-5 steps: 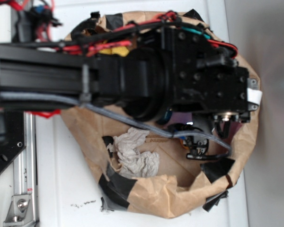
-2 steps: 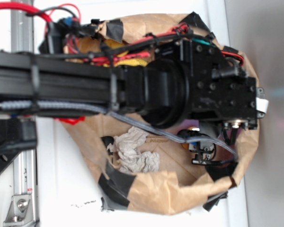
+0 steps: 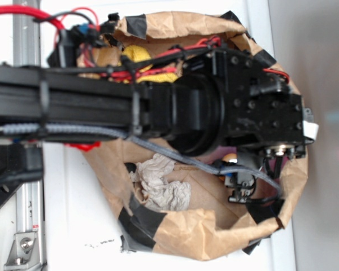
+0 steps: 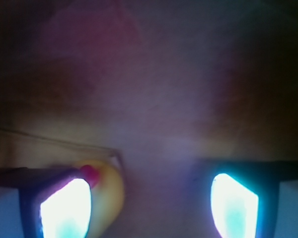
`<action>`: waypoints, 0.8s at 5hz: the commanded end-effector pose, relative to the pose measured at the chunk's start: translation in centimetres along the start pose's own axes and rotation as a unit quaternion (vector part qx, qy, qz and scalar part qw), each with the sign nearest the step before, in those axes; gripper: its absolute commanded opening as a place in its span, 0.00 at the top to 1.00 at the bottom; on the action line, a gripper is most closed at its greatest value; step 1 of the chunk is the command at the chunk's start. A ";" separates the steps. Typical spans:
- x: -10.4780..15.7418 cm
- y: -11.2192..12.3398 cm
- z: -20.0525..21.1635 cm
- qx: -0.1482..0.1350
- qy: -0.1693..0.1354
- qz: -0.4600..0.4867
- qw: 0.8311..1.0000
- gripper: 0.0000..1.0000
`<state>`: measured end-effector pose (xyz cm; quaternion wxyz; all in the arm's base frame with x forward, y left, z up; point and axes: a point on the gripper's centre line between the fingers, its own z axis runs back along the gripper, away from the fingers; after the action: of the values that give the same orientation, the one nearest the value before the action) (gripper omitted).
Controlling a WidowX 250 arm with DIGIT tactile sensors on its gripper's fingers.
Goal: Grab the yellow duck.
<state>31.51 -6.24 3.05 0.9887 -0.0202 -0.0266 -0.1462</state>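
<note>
Wrist only: yellow duck (image 4: 107, 196) (red beak)

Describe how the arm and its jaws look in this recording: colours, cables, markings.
The arm is matte black and boxy, with visible screw heads, red wires and a grey braided cable strapped alongside. In the wrist view the gripper shows dark-framed jaws with glowing whitish-cyan pads.

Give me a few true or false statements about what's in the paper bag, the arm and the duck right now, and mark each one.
1. The arm reaches into a brown paper bag. True.
2. In the wrist view the gripper is clamped shut on the yellow duck. False: the fingers are apart and the duck sits beside one finger.
3. A crumpled pale cloth lies in the bag. True.
4. The duck's beak is blue. False: it is red.
</note>
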 end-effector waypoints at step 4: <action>-0.9 -1.8 0.3 0.040 -0.002 -0.023 0.999 0.00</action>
<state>29.76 -7.57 2.14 0.9848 0.0191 -0.0130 -0.1722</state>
